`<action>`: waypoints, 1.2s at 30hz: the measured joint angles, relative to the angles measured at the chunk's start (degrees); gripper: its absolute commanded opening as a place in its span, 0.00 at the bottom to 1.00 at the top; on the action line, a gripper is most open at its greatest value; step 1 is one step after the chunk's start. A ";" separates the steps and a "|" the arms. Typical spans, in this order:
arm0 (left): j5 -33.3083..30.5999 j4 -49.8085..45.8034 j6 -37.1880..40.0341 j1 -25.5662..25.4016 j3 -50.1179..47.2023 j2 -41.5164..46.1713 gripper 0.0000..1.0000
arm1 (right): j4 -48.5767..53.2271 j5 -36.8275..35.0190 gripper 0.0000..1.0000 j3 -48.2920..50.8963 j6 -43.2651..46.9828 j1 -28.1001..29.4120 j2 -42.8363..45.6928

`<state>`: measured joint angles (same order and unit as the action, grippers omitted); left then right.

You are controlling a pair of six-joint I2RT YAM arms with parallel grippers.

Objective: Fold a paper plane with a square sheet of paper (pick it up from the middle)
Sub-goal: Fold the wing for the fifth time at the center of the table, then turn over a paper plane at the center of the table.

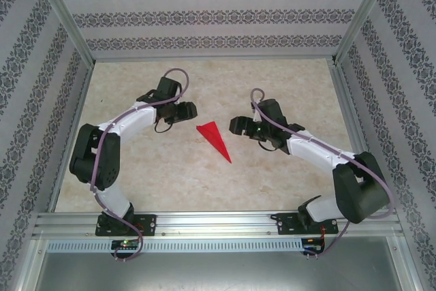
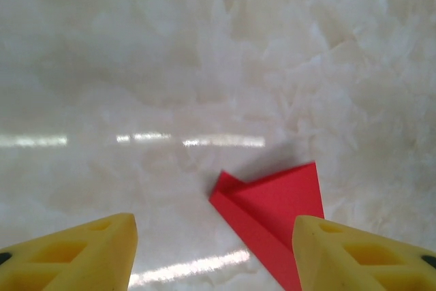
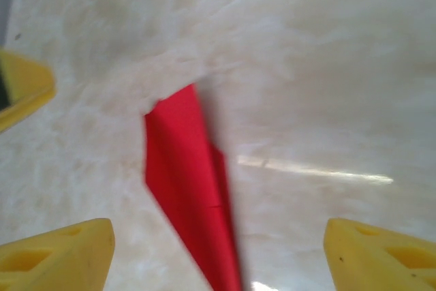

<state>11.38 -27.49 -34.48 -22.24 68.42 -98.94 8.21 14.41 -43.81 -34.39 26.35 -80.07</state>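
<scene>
The square sheet of paper is folded into a narrow, pointed red paper plane that lies flat on the marble tabletop between the two arms, its tip toward the near edge. My left gripper hovers just left of its wide end, open and holding nothing. In the left wrist view the paper plane lies ahead of the left gripper, partly behind the right-hand yellow finger. To the plane's right my right gripper is open and holds nothing. The right wrist view has the paper plane on the table ahead of the right gripper.
Patterned walls and a metal frame enclose the beige marble table. An aluminium rail carrying both arm bases runs along the near edge. One yellow finger of the left gripper appears at the left of the right wrist view.
</scene>
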 measured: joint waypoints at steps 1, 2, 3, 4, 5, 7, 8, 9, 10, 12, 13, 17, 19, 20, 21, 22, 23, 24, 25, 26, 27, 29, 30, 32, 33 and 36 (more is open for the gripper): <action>-0.85 -0.70 -1.42 -1.55 -0.31 0.15 0.65 | 0.39 -1.03 0.85 0.81 0.28 -1.05 0.48; -1.68 -1.29 -3.06 -3.41 -0.61 0.15 0.65 | 0.61 -1.70 0.85 1.49 0.63 -1.90 0.83; -2.10 -1.62 -4.37 -4.87 -0.83 0.15 0.65 | 0.76 -2.32 0.86 2.10 0.96 -2.58 1.11; -2.40 -1.95 -6.23 -6.71 -1.05 0.15 0.65 | 0.87 -2.82 0.86 2.82 1.16 -3.34 1.42; -2.73 -2.21 -8.17 -8.46 -1.14 0.13 0.65 | 1.07 -3.32 0.86 3.37 1.33 -3.98 1.60; -2.75 -2.14 -11.32 -10.97 -1.14 -0.02 0.65 | 1.27 -3.89 0.86 4.07 1.55 -4.81 1.70; -2.78 -2.14 -13.11 -12.11 -1.14 -0.31 0.64 | 1.25 -3.98 0.86 4.35 1.57 -5.14 1.70; -2.78 -2.16 -14.40 -12.81 -1.07 -0.68 0.64 | 1.22 -4.15 0.86 4.50 1.57 -5.25 1.70; -2.91 -2.19 -15.96 -13.44 -0.87 -1.42 0.64 | 1.22 -4.13 0.86 4.63 1.57 -5.49 1.70; -3.02 -2.19 -18.51 -14.21 -0.20 -3.30 0.63 | 1.20 -4.13 0.86 4.90 1.57 -5.51 1.70; -3.13 -2.23 -19.61 -14.38 0.20 -4.42 0.62 | 1.22 -4.13 0.86 4.98 1.55 -5.51 1.70; -3.58 -2.67 -22.69 -14.95 1.49 -7.65 0.56 | 1.20 -4.11 0.86 5.01 1.55 -5.51 1.70; -3.87 -3.48 -23.56 -15.08 1.49 -7.93 0.52 | 1.20 -4.11 0.86 5.01 1.55 -5.51 1.70; -4.13 -3.87 -24.00 -15.08 1.49 -7.93 0.51 | 1.22 -4.11 0.86 5.01 1.55 -5.51 1.70; -4.44 -4.00 -24.30 -15.08 1.51 -7.91 0.48 | 1.27 -4.11 0.86 5.01 1.55 -5.51 1.70; -4.70 -4.17 -24.59 -15.06 1.51 -7.91 0.47 | 1.25 -4.11 0.86 5.01 1.55 -5.51 1.70; -5.07 -4.42 -24.83 -15.06 1.51 -7.91 0.45 | 1.25 -4.09 0.85 5.01 1.55 -5.51 1.68; -5.33 -4.61 -25.00 -15.08 1.51 -7.87 0.42 | 1.25 -4.09 0.85 5.01 1.55 -5.51 1.68; -5.77 -4.74 -25.18 -15.08 1.49 -7.78 0.39 | 1.22 -4.07 0.85 5.01 1.53 -5.51 1.57; -6.12 -4.87 -25.44 -15.06 1.49 -7.63 0.34 | 1.22 -4.07 0.85 5.01 1.53 -5.51 1.38; -6.32 -4.92 -25.59 -15.06 1.49 -7.39 0.30 | 1.25 -4.04 0.85 5.01 1.53 -5.51 1.18; -6.45 -4.94 -25.83 -15.06 1.31 -6.80 0.21 | 1.25 -4.02 0.85 5.01 1.53 -5.51 0.66; -6.51 -4.94 -25.77 -15.08 1.27 -6.60 0.18 | 1.29 -3.96 0.85 4.98 1.53 -5.51 0.48; -6.56 -4.87 -25.83 -15.08 1.22 -6.49 0.11 | 1.31 -3.85 0.85 4.98 1.51 -5.51 0.39; -6.58 -4.87 -25.75 -15.08 1.22 -6.49 0.08 | 1.29 -3.85 0.85 4.98 1.53 -5.51 0.39; -6.54 -4.70 -25.18 -15.06 1.22 -6.49 0.00 | 1.36 -3.58 0.85 5.01 1.51 -5.51 0.46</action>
<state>4.84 -32.18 -59.66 -37.30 69.65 -105.43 9.56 10.83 -38.81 -32.88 20.84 -79.61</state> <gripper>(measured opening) 0.058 0.847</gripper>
